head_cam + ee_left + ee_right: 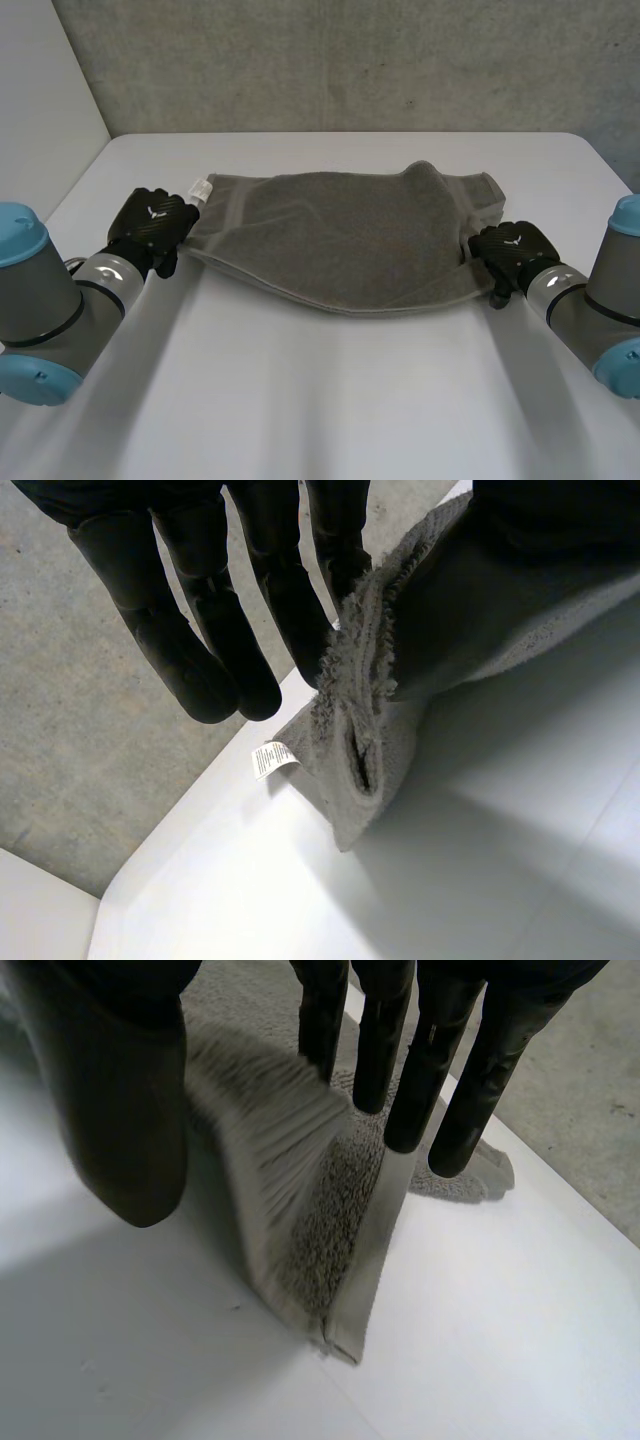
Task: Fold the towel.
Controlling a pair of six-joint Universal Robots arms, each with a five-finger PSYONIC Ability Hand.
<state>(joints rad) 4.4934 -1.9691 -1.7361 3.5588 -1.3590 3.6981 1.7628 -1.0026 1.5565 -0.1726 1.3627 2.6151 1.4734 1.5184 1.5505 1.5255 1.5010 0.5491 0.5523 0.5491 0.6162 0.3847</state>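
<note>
— Where is the towel?

— The grey towel lies across the middle of the white tabletop. It is doubled over on itself, and its long side runs from one hand to the other. Its near edge bows toward the robot in a shallow curve.

— And the hands?

— The left hand is at the towel's left end and the right hand at its right end. Each is at a short edge, and the two are well apart.

— Is the left one holding anything?

— Yes. In the left wrist view its fingers are nearly straight. The bunched towel edge runs up between them and the thumb and is pinched there. The cloth rises off the tabletop to the hand.

— The right?

— No, it is open. In the right wrist view the straight fingers stand on one side of the doubled edge and the thumb on the other. The layers rise between them. Past the fingertips, a corner of the towel rests on the tabletop.

— Anything else?

— A small white label sticks out of the towel's far left corner, just beside the left hand. A grey wall stands behind the tabletop.
</note>
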